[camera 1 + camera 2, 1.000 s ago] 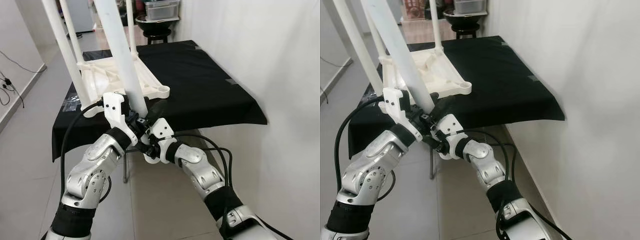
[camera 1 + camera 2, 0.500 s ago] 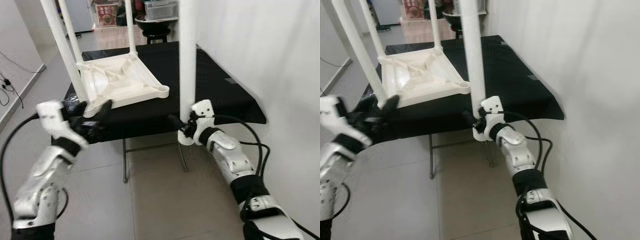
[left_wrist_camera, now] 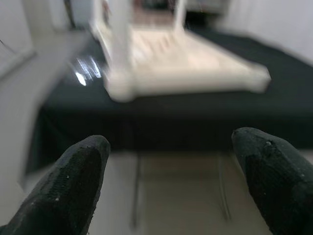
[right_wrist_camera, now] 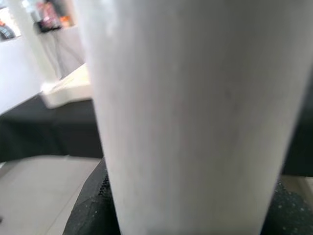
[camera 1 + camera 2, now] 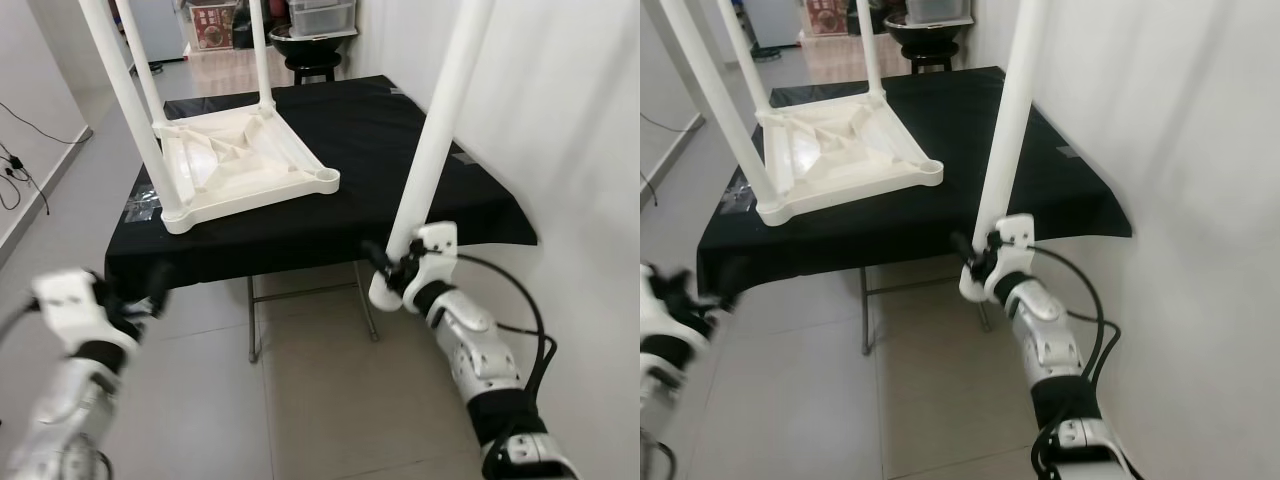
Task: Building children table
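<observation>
- Black cloth (image 5: 420, 170) covers a folding stand by a white wall; the tabletop (image 5: 245, 165) lies on it upside down, three legs already standing up from it.
- One corner socket (image 5: 325, 182), nearest the right arm, is empty.
- The right gripper (image 5: 395, 272) is clamped on the loose leg (image 5: 440, 120) near its lower end, long axis nearly upright, tilted toward the wall, right of the socket and off the cloth's front edge.
- The left gripper (image 3: 166, 181) hangs low to the left, fingers (image 3: 68, 186) spread, holding nothing.
</observation>
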Motion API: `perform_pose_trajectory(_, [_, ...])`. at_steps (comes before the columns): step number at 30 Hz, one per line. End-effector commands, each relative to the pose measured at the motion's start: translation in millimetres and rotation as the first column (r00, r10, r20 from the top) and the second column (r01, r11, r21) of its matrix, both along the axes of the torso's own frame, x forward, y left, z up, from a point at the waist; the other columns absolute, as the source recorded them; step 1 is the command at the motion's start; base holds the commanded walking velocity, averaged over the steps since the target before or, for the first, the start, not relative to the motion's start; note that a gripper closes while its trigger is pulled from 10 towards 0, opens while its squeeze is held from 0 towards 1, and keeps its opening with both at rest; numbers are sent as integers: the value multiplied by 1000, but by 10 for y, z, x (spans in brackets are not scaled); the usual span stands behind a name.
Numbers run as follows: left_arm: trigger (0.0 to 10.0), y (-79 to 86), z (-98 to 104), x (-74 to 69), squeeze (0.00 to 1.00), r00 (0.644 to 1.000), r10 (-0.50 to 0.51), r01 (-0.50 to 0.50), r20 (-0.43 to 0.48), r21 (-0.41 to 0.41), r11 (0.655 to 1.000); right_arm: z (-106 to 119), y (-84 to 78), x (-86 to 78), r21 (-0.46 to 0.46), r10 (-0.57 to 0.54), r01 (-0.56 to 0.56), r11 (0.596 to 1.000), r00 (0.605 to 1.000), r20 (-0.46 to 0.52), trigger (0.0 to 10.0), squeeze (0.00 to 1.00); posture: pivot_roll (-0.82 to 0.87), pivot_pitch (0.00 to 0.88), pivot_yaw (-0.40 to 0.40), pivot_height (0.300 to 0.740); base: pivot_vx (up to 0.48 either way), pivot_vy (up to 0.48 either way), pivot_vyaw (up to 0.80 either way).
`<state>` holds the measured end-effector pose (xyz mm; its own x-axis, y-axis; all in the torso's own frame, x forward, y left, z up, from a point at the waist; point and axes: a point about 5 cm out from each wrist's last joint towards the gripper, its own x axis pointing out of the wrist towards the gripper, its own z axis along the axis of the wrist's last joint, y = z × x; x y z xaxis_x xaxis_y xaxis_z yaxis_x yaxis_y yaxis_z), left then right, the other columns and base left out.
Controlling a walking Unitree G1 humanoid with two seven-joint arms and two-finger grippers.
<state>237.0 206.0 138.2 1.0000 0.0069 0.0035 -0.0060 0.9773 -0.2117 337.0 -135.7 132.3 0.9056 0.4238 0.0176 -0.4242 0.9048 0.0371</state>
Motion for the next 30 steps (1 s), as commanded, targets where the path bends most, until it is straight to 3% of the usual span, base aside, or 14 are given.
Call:
perform_pose_trajectory(1, [10000,-44,-12,6,0,1000,-7,7,-5,30,1000,124,76,11,-14,29,-28,1000,997,67,10000,0,-75,35,65,740,0,0,0])
perform_pose_trajectory(2, [10000,-145,-50,-6,0,999,-34,34,-6,54,998,140,103,13,-24,48,-46,999,995,87,10000,0,-72,37,65,740,0,0,0])
perform_pose_trajectory(4, [10000,-156,-28,-5,0,999,-44,43,8,76,996,133,105,16,-19,52,-50,999,995,84,10000,0,-72,37,65,740,0,0,0])
perform_pose_trajectory(11, [10000,-12,36,62,0,1000,15,-16,23,53,998,193,133,53,40,46,-49,998,997,68,10000,0,-83,37,75,740,0,0,0])
perform_pose_trajectory(16, [10000,-70,57,39,0,1000,18,-20,21,95,995,246,168,30,18,49,-51,999,994,95,10000,0,-79,31,72,740,0,0,0])
perform_pose_trajectory(18, [10000,-196,-19,-138,0,1000,-14,15,-8,81,997,199,251,-124,69,104,-109,992,992,65,10000,0,-74,24,55,740,0,0,0])
perform_pose_trajectory(20, [10000,-215,-35,-168,0,1000,-21,22,-11,81,996,179,261,-154,84,113,-117,990,992,56,10000,0,-74,24,55,740,0,0,0])
perform_pose_trajectory(23, [10000,-243,-89,-253,0,1000,-22,23,-17,64,998,141,271,-237,23,134,-137,990,986,95,10000,0,-89,35,63,740,0,0,0])
perform_pose_trajectory(27, [10000,-287,-63,-217,0,999,-38,36,17,117,993,134,242,-237,54,134,-140,989,986,95,10000,0,-79,51,53,740,0,0,0])
perform_pose_trajectory(30, [10000,-298,-32,-158,0,998,-47,43,40,102,994,149,240,-221,78,143,-150,986,986,89,10000,0,-78,61,47,740,0,0,0])
